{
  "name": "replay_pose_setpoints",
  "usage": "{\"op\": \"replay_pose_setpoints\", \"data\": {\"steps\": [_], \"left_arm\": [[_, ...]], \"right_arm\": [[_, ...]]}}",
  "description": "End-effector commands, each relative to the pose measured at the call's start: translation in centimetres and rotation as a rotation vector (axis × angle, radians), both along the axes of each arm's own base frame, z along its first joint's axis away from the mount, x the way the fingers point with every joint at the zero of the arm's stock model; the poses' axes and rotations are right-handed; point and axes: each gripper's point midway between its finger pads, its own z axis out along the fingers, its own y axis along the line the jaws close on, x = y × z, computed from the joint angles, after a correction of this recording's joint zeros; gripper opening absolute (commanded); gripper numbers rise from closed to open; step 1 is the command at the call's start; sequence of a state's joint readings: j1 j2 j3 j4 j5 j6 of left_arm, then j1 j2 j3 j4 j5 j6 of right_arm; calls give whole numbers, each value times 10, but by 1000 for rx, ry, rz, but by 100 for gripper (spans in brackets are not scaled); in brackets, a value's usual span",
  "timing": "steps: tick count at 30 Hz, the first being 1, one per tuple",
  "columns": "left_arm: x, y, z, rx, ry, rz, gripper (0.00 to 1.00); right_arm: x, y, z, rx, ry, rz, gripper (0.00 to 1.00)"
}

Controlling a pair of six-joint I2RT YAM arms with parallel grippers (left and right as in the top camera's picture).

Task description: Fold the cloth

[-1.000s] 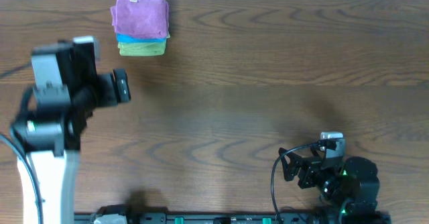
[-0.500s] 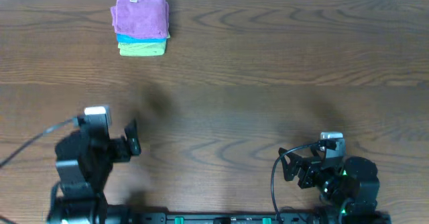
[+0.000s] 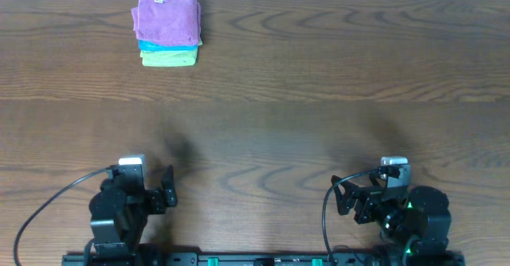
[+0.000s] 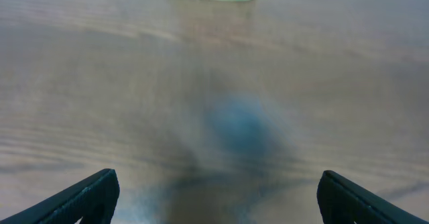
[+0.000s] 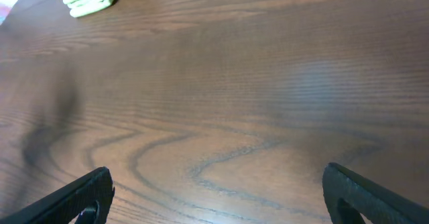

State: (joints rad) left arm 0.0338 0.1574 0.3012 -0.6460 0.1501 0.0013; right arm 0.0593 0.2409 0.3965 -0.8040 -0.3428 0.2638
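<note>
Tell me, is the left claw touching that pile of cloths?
Apart. Overhead view: the left gripper sits at the near edge of the table, the cloth stack far off at the opposite edge.

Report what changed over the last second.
The left gripper drew back from the middle-left of the table, short of the stack of folded cloths, to the near edge. It is open and holds nothing. The right gripper, also open, and the stack stayed where they were.
</note>
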Motion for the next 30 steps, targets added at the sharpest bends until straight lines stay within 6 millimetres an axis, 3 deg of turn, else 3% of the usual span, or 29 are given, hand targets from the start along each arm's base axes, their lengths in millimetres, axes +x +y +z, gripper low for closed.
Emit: {"op": "replay_pose_setpoints", "data": {"steps": [1, 14, 21, 30], "left_arm": [[-4, -3, -11, 19, 14, -29, 95], [-25, -3, -42, 68, 107, -66, 95], [-36, -4, -51, 84, 149, -86, 95], [-36, -4, -51, 83, 148, -86, 95]], "right_arm": [[0, -2, 1, 8, -1, -20, 99], [1, -2, 1, 8, -1, -20, 99], [1, -2, 1, 8, -1, -20, 99], [1, -2, 1, 8, -1, -19, 99]]}}
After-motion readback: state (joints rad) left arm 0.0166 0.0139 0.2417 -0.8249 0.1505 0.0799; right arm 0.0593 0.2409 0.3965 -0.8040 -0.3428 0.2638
